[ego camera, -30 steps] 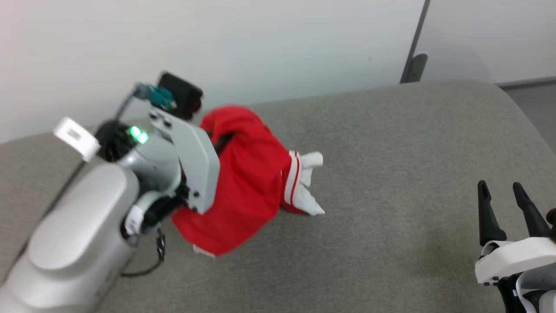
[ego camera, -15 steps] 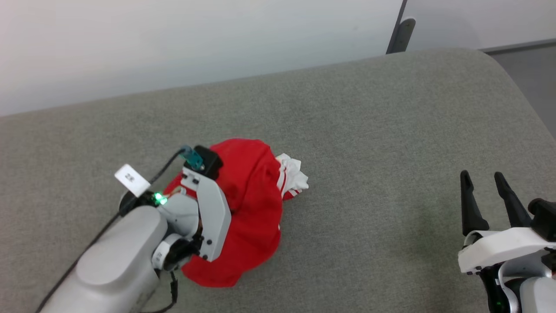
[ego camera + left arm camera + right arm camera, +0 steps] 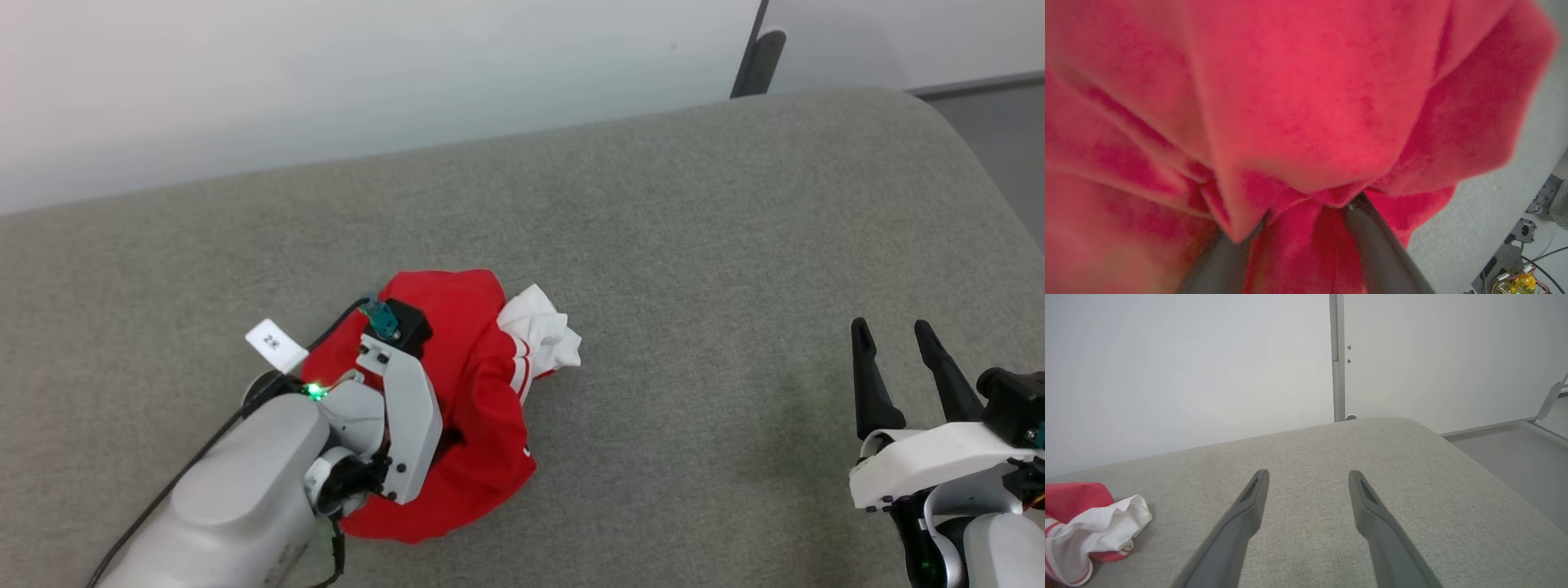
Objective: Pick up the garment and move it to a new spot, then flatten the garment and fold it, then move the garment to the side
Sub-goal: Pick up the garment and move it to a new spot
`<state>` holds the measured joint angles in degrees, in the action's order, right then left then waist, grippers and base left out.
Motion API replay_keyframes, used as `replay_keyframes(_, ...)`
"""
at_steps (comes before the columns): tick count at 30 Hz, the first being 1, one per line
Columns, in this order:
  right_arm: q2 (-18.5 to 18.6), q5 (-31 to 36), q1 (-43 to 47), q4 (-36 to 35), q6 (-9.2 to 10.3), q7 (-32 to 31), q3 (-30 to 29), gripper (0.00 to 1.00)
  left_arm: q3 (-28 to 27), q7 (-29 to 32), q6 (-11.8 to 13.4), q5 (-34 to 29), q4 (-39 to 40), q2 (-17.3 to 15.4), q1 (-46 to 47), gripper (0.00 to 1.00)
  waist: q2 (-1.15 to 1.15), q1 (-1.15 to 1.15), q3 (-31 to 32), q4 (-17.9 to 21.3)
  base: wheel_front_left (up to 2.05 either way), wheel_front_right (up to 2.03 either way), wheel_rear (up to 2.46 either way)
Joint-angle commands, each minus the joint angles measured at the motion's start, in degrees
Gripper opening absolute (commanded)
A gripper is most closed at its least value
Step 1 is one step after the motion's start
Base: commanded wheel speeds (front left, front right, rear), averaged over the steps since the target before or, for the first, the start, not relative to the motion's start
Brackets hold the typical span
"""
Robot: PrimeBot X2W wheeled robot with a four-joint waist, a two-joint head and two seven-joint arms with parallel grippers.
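Note:
The garment [image 3: 482, 384] is a crumpled red heap with a white, red-striped sleeve [image 3: 543, 331] poking out to the right, lying on the grey padded surface [image 3: 694, 269]. My left wrist hangs over it, and the fingers are buried in the cloth. In the left wrist view the left gripper [image 3: 1296, 220] has its two dark fingers [image 3: 1372, 245] spread apart, with red folds of the garment [image 3: 1306, 102] bunched between and over them. My right gripper [image 3: 890, 335] stands open and holds nothing at the lower right, far from the heap. The right wrist view shows the right gripper [image 3: 1308, 475] with the garment [image 3: 1081, 514] at its left edge.
The grey surface [image 3: 1331, 449] stretches wide to the right of the heap and ends in a rounded far-right corner. A pale wall [image 3: 367, 73] runs behind it, with a grey post [image 3: 755, 57] at its joint. Grey floor [image 3: 1515, 449] lies beyond the right edge.
The camera dipped after the first frame. My left arm came down, and the garment, which hung in a long drape from it, now sits collapsed in a heap. The right arm barely moved.

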<state>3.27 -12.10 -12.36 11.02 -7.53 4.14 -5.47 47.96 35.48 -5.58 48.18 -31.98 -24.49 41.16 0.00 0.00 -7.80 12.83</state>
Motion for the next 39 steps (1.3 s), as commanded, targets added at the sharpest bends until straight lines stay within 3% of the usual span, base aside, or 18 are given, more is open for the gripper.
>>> replay_keyframes(1,0.19,0.07,-0.14,0.18,0.07,0.32,-0.15,1.0,-0.35,-0.56,-0.39,0.69,-0.43,-0.1,0.53,1.0,0.0,0.0,1.18,-0.73,0.0,0.0,0.0)
replay_keyframes(13,1.58,0.24,3.4,-0.64,0.07,-1.56,-0.19,1.0,-2.88,-6.42,-0.52,3.02,4.91,-2.16,-2.04,1.0,0.0,0.0,7.88,-5.53,0.0,0.0,0.0)
replay_keyframes(23,2.23,-1.02,5.78,-1.66,0.08,-2.06,-0.01,1.0,-9.33,-18.23,2.17,4.19,11.37,-7.72,-8.56,1.0,0.0,0.0,10.88,-9.6,0.0,0.0,0.0)
replay_keyframes(31,2.56,-1.5,7.58,-2.23,0.07,-2.34,-1.12,1.0,-15.37,-31.07,4.46,4.04,14.86,-12.9,-15.99,1.0,0.0,0.0,12.54,-12.92,0.0,0.0,0.0)
replay_keyframes(39,2.17,-1.1,8.67,-2.83,0.07,-2.34,-2.42,1.0,-19.52,-40.87,6.03,4.66,15.76,-15.23,-23.43,1.0,0.0,0.0,13.31,-15.79,0.0,0.0,0.0)
